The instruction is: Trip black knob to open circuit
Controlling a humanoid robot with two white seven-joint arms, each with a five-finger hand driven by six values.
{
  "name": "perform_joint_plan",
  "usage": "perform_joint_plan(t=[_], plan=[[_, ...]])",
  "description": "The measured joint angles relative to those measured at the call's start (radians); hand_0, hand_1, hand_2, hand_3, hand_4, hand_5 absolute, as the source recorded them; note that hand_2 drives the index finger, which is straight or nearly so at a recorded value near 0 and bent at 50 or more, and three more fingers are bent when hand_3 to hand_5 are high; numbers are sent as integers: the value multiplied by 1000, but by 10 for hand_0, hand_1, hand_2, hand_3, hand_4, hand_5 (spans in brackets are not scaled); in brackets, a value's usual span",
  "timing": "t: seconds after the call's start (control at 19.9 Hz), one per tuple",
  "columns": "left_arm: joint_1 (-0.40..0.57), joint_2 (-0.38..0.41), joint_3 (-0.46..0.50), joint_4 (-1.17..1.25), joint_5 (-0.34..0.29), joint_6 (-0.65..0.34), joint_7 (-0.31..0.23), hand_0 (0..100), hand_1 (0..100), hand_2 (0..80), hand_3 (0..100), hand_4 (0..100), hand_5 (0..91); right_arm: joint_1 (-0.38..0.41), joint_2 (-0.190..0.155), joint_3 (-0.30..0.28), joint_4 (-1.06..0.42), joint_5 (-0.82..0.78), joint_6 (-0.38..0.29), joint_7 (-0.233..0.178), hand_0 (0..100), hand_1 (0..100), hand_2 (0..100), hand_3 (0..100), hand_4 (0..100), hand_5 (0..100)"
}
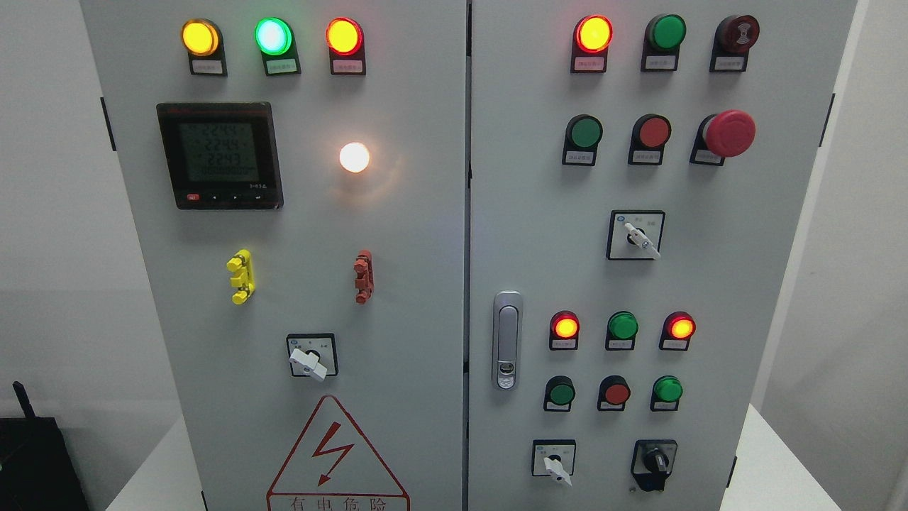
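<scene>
Low on the smooth grey metal cabinet (425, 284), the glossy black knob (655, 463) stands untouched; no fingers show

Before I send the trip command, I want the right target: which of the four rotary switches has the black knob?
The black knob at the right door's bottom right corner; the other three switches have white handles.
</scene>
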Motion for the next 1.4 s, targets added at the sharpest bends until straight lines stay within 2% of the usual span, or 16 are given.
perform_joint_plan(t=[0.15,0.65,1.1,1.4], plan=[[0,0,0,0,0,0,0,120,389,0,0,0,0,0,0,12,-31,-1,-30,-17,0,27,0,989,866,870],[0,0,0,0,0,0,0,120,389,0,0,0,0,1,0,24,-217,-4,-31,-29,0,9,0,1000,905,924],[0,0,0,0,0,0,0,120,389,0,0,0,0,18,0,20,-519,-37,125,-31,0,2,0,1000,936,948],[0,0,0,0,0,0,0,120,389,0,0,0,0,26,-1,21,-651,-38,182,-33,0,0,4,1000,1000,983]])
